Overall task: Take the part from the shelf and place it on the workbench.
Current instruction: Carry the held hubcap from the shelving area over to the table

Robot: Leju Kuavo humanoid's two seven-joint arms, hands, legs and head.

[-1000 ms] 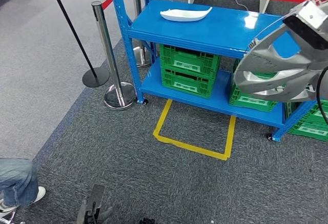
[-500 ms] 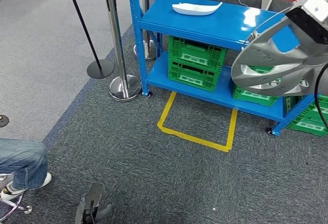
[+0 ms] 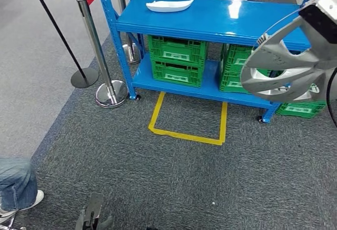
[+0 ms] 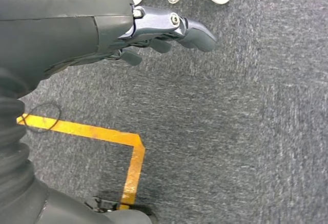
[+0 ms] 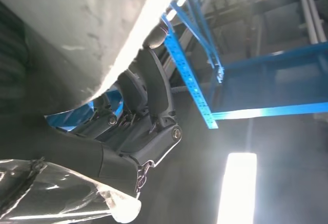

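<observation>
Left hand point(image 4: 170, 29), bottom left of head frame, hangs over carpet, fingers loosely extended, holding nothing; idle, judged kept low for balance. Right hand point(image 5: 143, 106) grips the silver part point(image 3: 286, 67), right edge of frame, raised clear of the floor for carrying. Beyond: yellow tape square point(image 3: 187, 119), then blue shelf point(image 3: 238, 19) with a white piece point(image 3: 170, 3), upper centre. No desk visible.

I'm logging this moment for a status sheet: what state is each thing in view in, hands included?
Silver part: held up off the floor by the right hand, in front of the shelf.
Right hand: fingers wrapped on the part.
Left hand: holds nothing, hanging over the carpet.
White part: lying on the blue shelf.
Green crates: stacked on the lower shelf.
</observation>
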